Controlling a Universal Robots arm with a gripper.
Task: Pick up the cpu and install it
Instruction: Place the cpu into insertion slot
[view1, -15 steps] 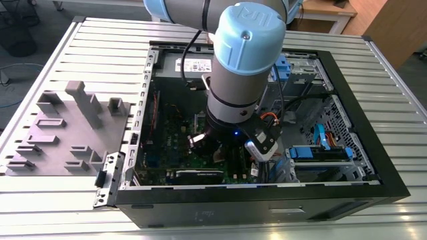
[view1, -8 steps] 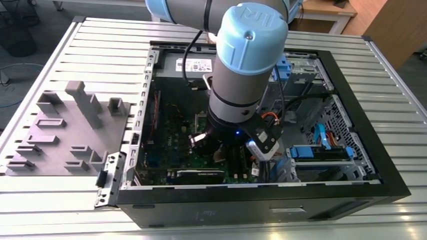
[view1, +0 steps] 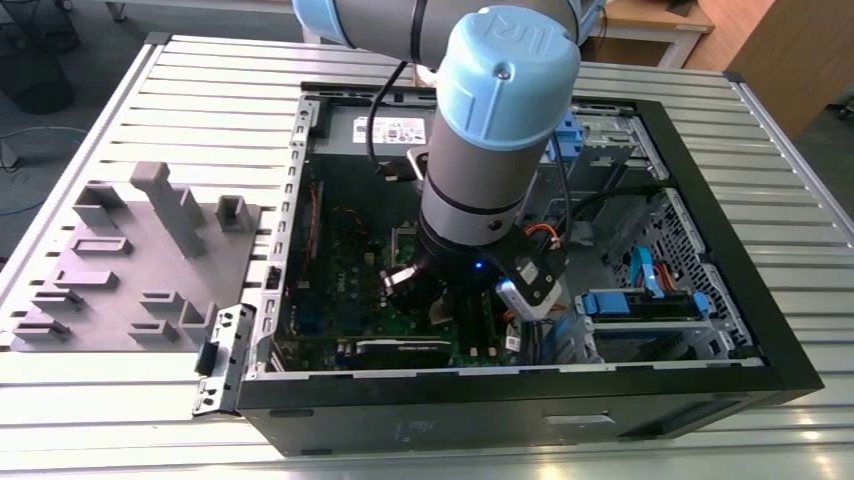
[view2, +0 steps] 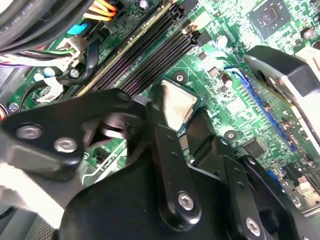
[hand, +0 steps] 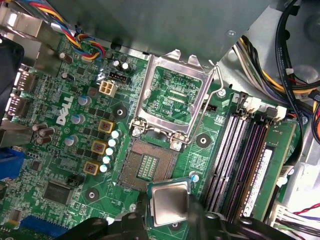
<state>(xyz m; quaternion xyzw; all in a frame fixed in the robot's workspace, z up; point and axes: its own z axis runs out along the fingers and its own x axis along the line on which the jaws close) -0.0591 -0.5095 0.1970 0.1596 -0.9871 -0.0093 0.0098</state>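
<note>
Black gripper (hand: 169, 216) is closed on the cpu (hand: 169, 202), gripping its edges over the green circuit board (hand: 75, 150). Pickup looks done; seating is not. Just beyond, the bare socket (hand: 142, 167) lies uncovered, its silver frame (hand: 172, 100) swung open farther on, all inside the open computer case (view1: 534, 400).

A white logo (hand: 65, 111) stands on the green circuit board (hand: 200, 142) in the first wrist view. Upper centre of the exterior view, a white label (view1: 391, 130) carries unreadable print.
</note>
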